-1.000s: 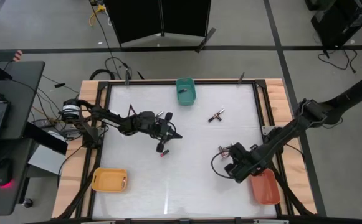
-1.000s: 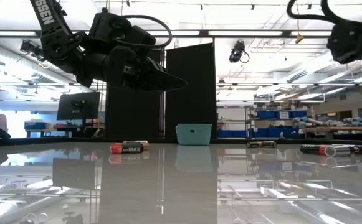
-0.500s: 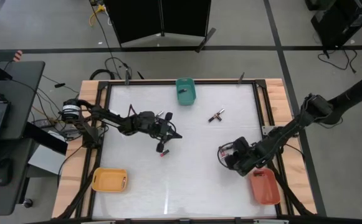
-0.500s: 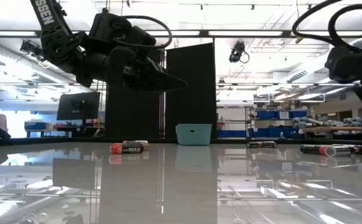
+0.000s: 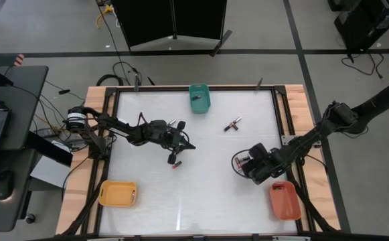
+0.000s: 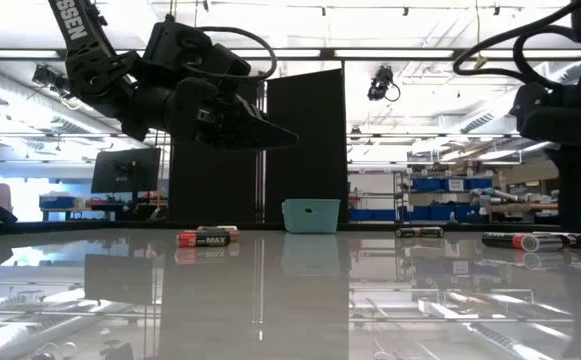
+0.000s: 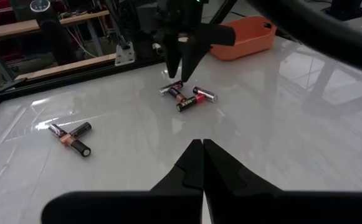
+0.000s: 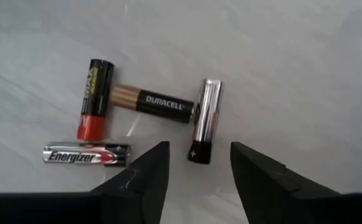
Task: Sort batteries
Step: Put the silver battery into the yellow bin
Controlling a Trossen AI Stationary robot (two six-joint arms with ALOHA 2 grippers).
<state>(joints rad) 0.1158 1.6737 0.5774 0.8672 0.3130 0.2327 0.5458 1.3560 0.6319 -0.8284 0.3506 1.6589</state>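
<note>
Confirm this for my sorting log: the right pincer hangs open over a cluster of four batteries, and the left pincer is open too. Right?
Not quite. The right pincer does hang open over four batteries, but the left pincer is shut; the left wrist view shows its fingers pressed together.

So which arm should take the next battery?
Right. The right gripper is open, looking straight down on a cluster of four batteries near the red tray. The left gripper is shut, hanging above the table centre.
</note>
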